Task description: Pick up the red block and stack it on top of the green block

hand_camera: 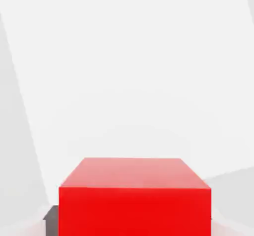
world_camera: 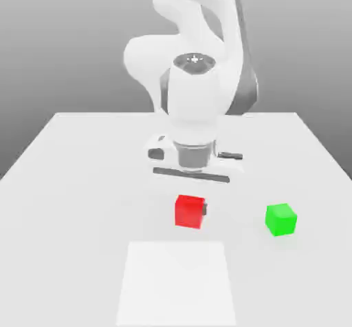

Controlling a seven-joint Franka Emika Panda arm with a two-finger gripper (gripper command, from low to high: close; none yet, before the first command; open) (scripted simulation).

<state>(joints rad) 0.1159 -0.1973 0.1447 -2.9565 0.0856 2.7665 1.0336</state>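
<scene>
My gripper is closed on the red block, one fingertip showing at its side toward the exterior view's right. The green block sits on the table, well apart from the red one, farther toward the exterior view's right. Both blocks are plain, glossy colour, and I read a pale, unmarked square nearby.

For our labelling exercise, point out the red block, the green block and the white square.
Red block [world_camera: 188, 212]: exterior view, front face.
Green block [world_camera: 280, 221]: exterior view, front face.
White square [world_camera: 177, 284]: exterior view, middle.
</scene>
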